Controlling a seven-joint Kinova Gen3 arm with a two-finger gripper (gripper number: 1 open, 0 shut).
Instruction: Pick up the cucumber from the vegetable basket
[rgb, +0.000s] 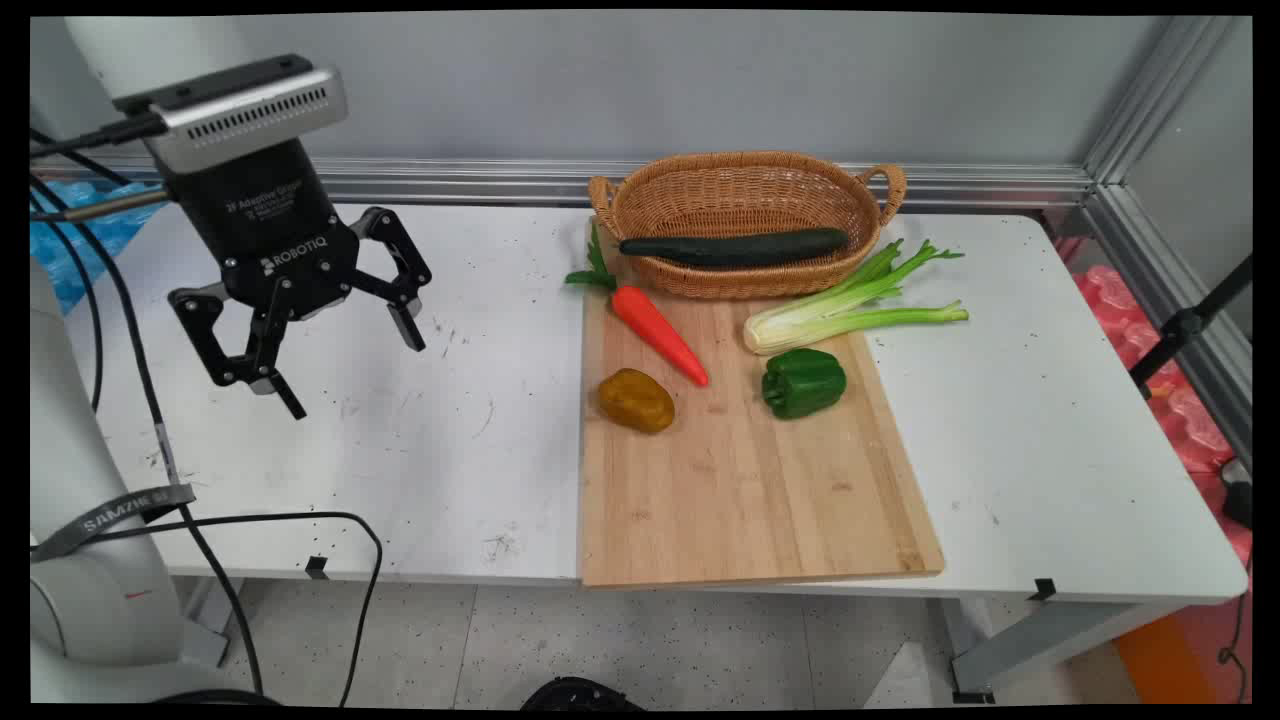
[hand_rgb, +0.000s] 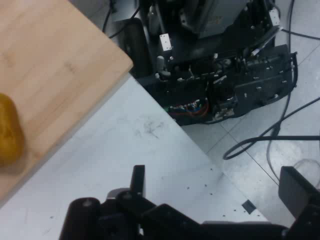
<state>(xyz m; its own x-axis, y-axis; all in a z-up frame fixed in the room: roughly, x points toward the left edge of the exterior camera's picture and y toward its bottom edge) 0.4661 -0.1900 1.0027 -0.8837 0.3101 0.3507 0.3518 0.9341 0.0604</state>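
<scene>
Gripper (rgb: 342, 370) hanging spread and empty over bare table (rgb: 460, 440), left of board (rgb: 740, 480) with potato nearest; dangling cables (rgb: 150, 400) are likely snagging if it's swinging right.

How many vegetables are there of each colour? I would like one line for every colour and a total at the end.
Green: 3, the cucumber in the basket, the celery and the green pepper
Orange: 1, the carrot
Yellow-brown: 1, the potato
Total: 5
</scene>
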